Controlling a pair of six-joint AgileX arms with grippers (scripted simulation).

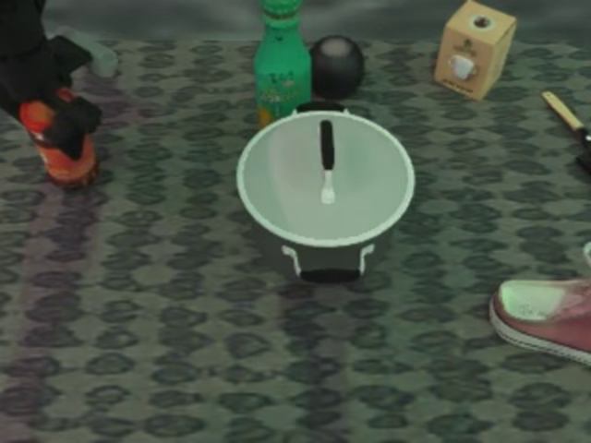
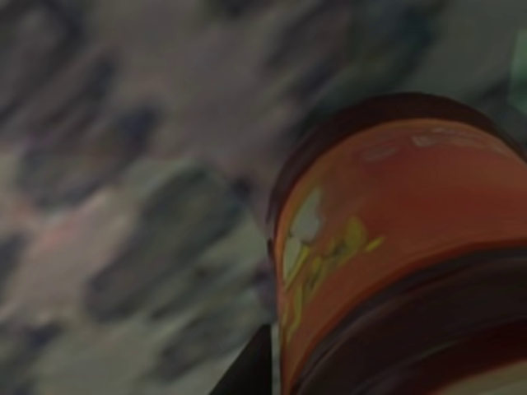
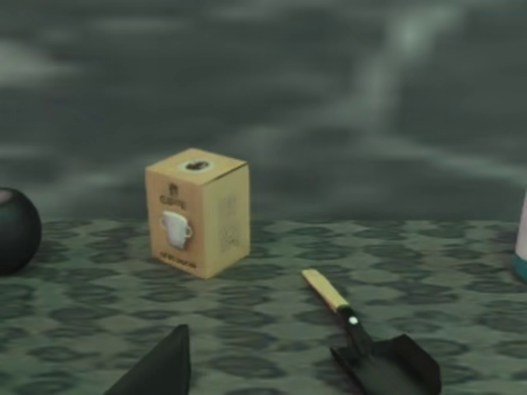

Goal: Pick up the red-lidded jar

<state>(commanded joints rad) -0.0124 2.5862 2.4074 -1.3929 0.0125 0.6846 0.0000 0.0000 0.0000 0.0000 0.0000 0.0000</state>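
Observation:
The red-lidded jar [image 1: 76, 162] is at the far left of the table in the top view, leaning, its red lid toward the left edge. My left gripper [image 1: 57, 125] is clamped around its upper part, shut on it. In the left wrist view the jar's orange-red label [image 2: 395, 222] and dark band fill the lower right, with one dark fingertip [image 2: 247, 370] pressed against its side. My right gripper [image 3: 272, 388] is outside the top view, parked at the right; its wrist view shows one dark fingertip [image 3: 169, 366] with nothing held.
A green bottle [image 1: 282, 65] and a black ball [image 1: 336, 63] stand at the back centre. A white bowl-shaped pot [image 1: 254, 175] with a black handle sits mid-table. At the right are a tan box [image 1: 475, 48], a small shovel [image 1: 565, 113] and a pink shoe [image 1: 545, 318].

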